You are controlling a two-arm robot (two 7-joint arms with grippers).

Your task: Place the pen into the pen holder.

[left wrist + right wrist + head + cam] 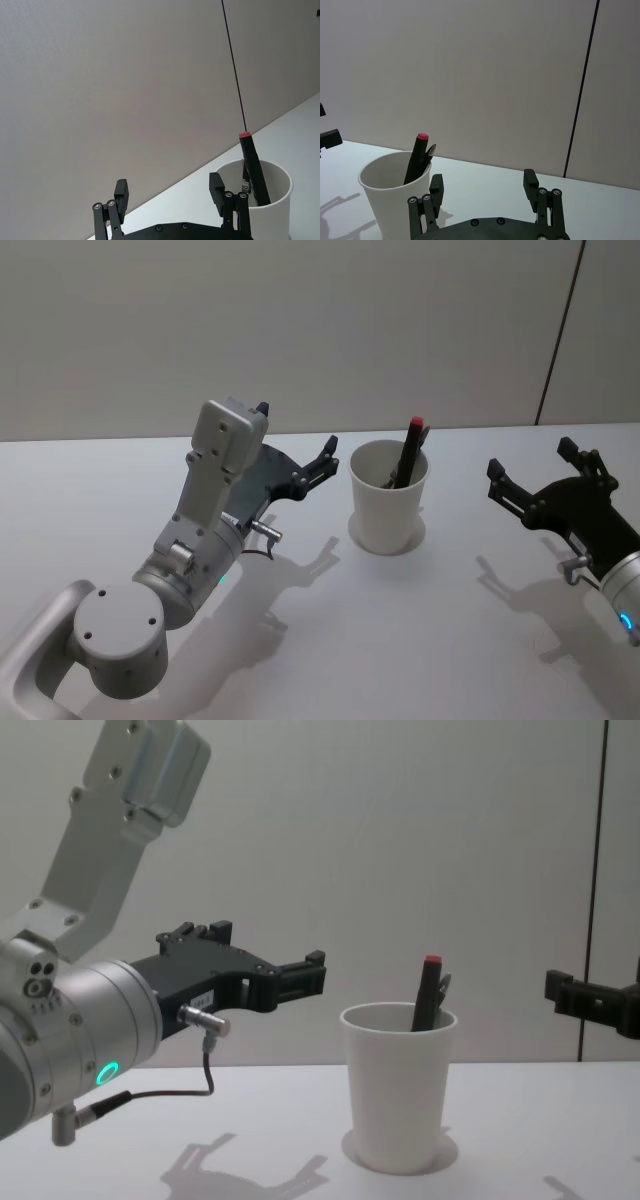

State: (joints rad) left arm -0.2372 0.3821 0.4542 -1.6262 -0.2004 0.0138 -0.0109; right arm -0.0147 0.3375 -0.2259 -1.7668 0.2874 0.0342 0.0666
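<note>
The pen holder (388, 502) is a white paper cup standing upright on the table, between the two arms. A black pen (412, 446) with a red end stands tilted inside it, its top poking above the rim; a second dark clip tip shows beside it in the right wrist view. My left gripper (296, 430) hovers open and empty just left of the cup. My right gripper (531, 458) hangs open and empty to the cup's right. From the left wrist the cup (272, 200) and pen (252, 165) lie beyond the open left gripper (169, 185).
The white table (420, 640) carries only the cup in view. A plain wall with a dark vertical seam (560, 335) rises right behind the table's far edge. The left arm's bulky grey links (190, 550) fill the near left.
</note>
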